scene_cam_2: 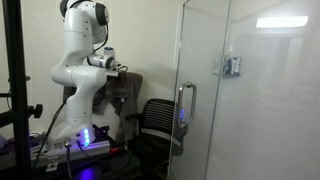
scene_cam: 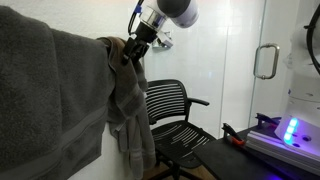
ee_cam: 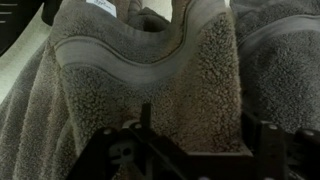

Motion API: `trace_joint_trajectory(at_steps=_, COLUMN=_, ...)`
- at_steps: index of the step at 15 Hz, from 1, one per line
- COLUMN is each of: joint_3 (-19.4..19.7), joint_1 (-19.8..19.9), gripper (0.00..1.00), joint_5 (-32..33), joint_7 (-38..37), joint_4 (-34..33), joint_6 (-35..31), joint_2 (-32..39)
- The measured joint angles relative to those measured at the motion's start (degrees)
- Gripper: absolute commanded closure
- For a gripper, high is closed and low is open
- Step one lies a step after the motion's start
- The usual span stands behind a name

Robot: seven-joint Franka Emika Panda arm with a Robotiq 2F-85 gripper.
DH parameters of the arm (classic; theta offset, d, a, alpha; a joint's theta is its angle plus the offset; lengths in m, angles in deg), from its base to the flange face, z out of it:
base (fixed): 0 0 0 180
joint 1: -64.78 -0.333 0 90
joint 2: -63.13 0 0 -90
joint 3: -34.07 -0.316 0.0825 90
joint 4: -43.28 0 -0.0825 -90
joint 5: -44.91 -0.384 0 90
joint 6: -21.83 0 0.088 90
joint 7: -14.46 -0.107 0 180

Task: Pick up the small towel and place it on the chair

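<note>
The small grey towel (scene_cam: 130,110) hangs down the wall beside a larger grey towel, and also shows in an exterior view (scene_cam_2: 125,95). In the wrist view the small towel (ee_cam: 150,80) fills the frame. My gripper (scene_cam: 133,50) is at the small towel's top edge, also seen in an exterior view (scene_cam_2: 121,68). Its fingers (ee_cam: 200,135) stand wide apart with a thick fold of towel between them. The black mesh chair (scene_cam: 172,108) stands just beyond and below the towel, and shows in the other exterior view too (scene_cam_2: 160,125).
A large grey towel (scene_cam: 50,90) hangs close beside the small one. A glass door with a metal handle (scene_cam: 265,60) stands past the chair, also seen in an exterior view (scene_cam_2: 185,105). A lit device (scene_cam: 285,130) sits on a table.
</note>
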Motion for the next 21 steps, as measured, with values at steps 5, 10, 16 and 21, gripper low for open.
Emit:
trace_joint_trajectory(at_steps=5, joint_3=-0.2, joint_1=-0.9, gripper=0.83, joint_5=-1.3, joint_7=0.1, joint_4=-2.2, joint_6=0.0, joint_2=1.2)
trace_joint_trajectory(at_steps=10, joint_3=0.2, joint_1=-0.9, gripper=1.0, joint_5=0.5, joint_7=-0.7, joint_4=-2.6, joint_6=1.4, joint_2=0.5)
trace_joint_trajectory(at_steps=16, joint_3=-1.5, joint_1=6.7, gripper=0.98, joint_5=10.9, joint_7=-5.4, joint_4=-2.8, joint_6=14.1, joint_2=-14.2)
trace_joint_trajectory(at_steps=21, joint_3=0.2, joint_1=9.1, gripper=0.98, joint_5=7.2, joint_7=-5.6, joint_4=-4.0, joint_6=22.5, joint_2=-29.5)
